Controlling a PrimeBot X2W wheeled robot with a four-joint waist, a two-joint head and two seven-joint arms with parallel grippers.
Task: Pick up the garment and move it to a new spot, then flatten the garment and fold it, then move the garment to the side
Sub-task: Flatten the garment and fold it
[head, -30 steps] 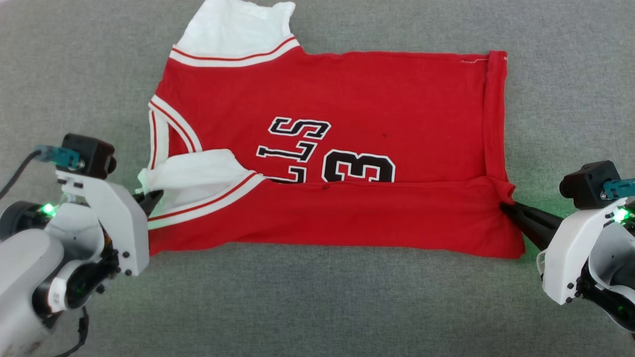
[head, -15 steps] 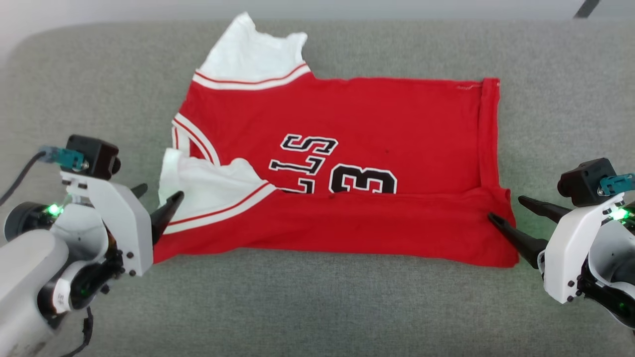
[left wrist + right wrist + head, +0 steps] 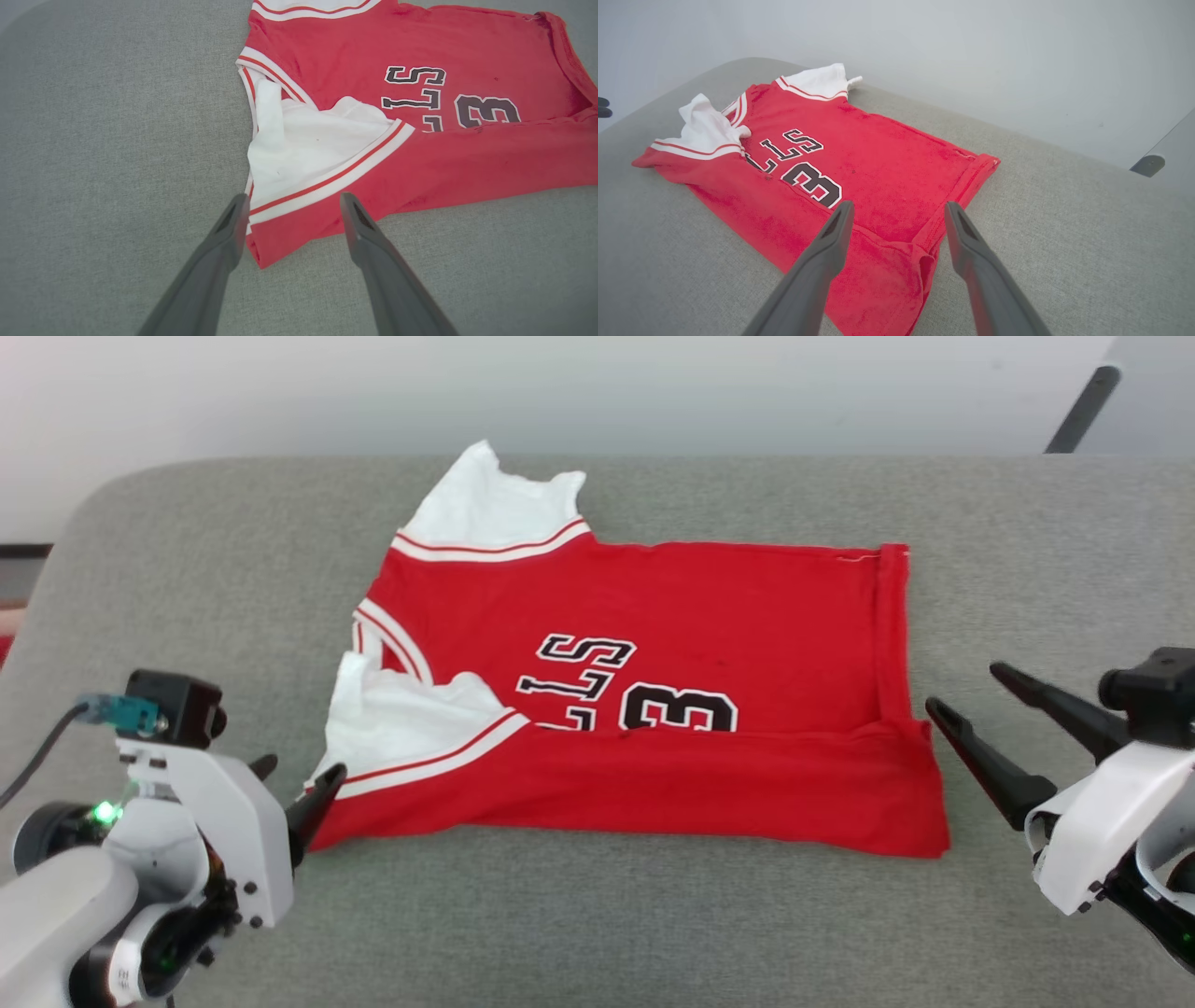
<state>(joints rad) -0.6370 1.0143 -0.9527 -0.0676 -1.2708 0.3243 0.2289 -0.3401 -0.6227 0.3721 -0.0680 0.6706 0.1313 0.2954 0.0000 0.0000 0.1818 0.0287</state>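
**Jersey on the worktop, three views.** You saw the jersey (image 3: 653, 616) lying flat on the grey fabric worktop (image 3: 597, 915), its near edge folded up over part of the dark lettering (image 3: 680, 707). Your left claw (image 3: 299, 773) stood spread at the jersey's left corner. Your right claw (image 3: 965, 686) stood spread just beside the hem. Neither gripped anything. The left wrist view gave you the white sleeve (image 3: 303, 149) rumpled over the red body. The right wrist view gave you the pale wall (image 3: 971, 56) behind the worktop.

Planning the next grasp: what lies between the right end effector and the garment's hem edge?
Bare grey upholstery. In the head view, a narrow strip of it separates the open right end effector from the garment.
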